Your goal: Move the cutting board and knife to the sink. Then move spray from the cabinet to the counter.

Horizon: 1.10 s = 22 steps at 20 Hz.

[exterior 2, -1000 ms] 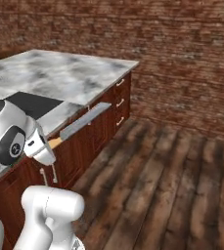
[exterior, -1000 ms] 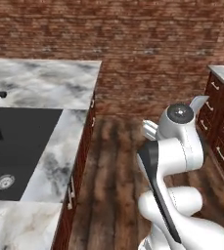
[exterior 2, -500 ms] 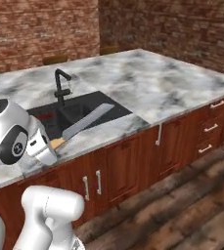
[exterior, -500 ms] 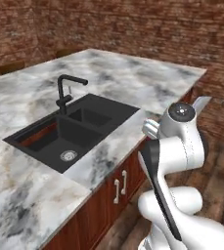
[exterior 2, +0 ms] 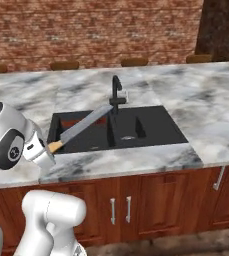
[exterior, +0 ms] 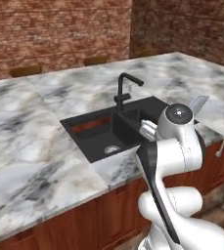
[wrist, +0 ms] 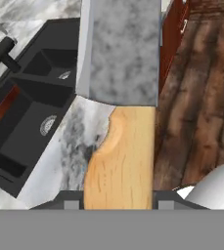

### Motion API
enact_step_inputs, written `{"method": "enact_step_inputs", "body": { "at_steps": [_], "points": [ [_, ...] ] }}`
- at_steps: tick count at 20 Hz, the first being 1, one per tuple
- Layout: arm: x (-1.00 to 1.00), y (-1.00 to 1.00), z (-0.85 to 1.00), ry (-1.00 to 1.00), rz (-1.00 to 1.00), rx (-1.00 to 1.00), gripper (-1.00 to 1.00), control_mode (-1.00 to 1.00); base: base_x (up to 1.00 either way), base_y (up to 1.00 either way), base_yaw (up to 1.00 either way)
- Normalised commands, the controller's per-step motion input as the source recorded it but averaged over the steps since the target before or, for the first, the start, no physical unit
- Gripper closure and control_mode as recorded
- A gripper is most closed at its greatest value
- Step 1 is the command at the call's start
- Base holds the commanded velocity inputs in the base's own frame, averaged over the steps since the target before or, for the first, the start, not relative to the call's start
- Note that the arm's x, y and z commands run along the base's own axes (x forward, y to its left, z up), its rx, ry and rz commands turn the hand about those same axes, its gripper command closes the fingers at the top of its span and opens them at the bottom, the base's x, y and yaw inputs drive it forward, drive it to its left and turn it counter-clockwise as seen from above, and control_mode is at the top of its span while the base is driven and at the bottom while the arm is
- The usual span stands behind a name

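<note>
In the left base view, the white arm rose in front of the marble table, and the grey tip of the knife stuck out past the arm's upper joint, above the table's front edge. Beyond the arm lay the black double sink with its black faucet standing at the back rim; a reddish-brown strip, the edge of the cutting board, lay inside the left basin. In the right base view, the knife was held up at a slant, its pale wooden handle low beside the arm's wrist and its long grey blade reaching up and across over the left basin of the sink toward the faucet. The cutting board showed as a red-brown band at the far wall of that left basin. In the hand view, the hand was clenched on the wooden handle of the knife, the wide grey blade running away from the camera, with the sink on the left and the wooden floor on the right.
</note>
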Motion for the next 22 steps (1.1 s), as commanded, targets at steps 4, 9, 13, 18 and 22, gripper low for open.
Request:
{"method": "enact_step_inputs", "body": {
  "at_steps": [4, 9, 13, 18, 22],
  "points": [
    [0.0, 0.0, 0.0, 0.0, 0.0, 0.0, 1.0, 1.0, 0.82, -0.76, 0.5],
    [0.0, 0.0, 0.0, 0.0, 0.0, 0.0, 1.0, 1.0, 0.51, -0.25, 0.58],
    [0.0, 0.0, 0.0, 0.0, 0.0, 0.0, 1.0, 1.0, 0.26, 0.0, 0.35],
    [0.0, 0.0, 0.0, 0.0, 0.0, 0.0, 1.0, 1.0, 0.07, 0.14, 0.25],
    [0.0, 0.0, 0.0, 0.0, 0.0, 0.0, 1.0, 1.0, 0.38, 0.31, 0.1]
  ]
}}
